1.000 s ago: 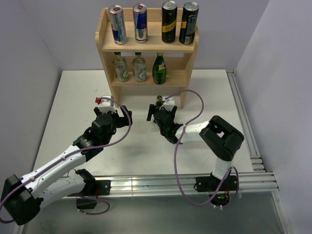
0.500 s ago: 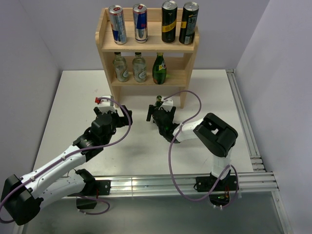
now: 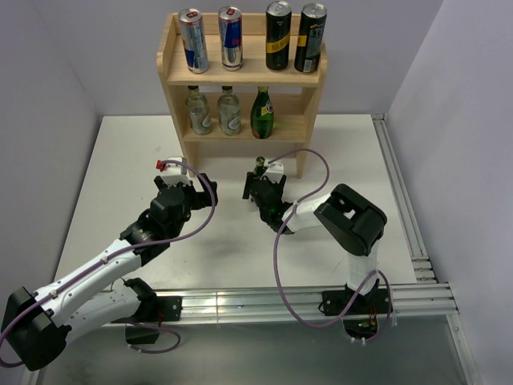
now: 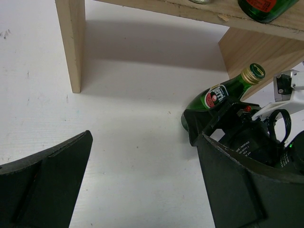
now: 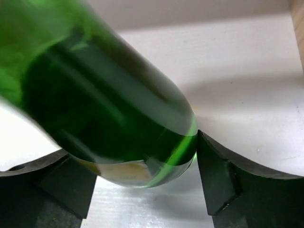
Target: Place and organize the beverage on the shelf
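Reading top view: shelf point(image 3: 292, 127) stands at the far side of the table point(image 3: 120, 160). Four cans point(image 3: 193, 40) are upright on its upper board, three bottles point(image 3: 229, 111) upright on the lower tier. A green bottle point(image 3: 260, 165) is off the shelf, just in front of the shelf's right leg, with its cap showing above the right gripper point(image 3: 264, 186). Left gripper point(image 3: 183, 181) sits well to the left of it, nothing in it.

Left wrist view: left jaws are wide open. Their fingers point(image 4: 47, 175) sit at the frame's bottom corners with bare table between them. Green bottle is off to the right and tilted, gold cap pointing up-right toward the shelf's side panel, red label on the neck. Right gripper wraps its lower body. Can't tell if the base touches the table.

Right wrist view: the blurred green bottle fills the gap. Right jaws are part closed, fingers point(image 5: 228, 185) against both sides of the glass. Reads as a grip on the green bottle.
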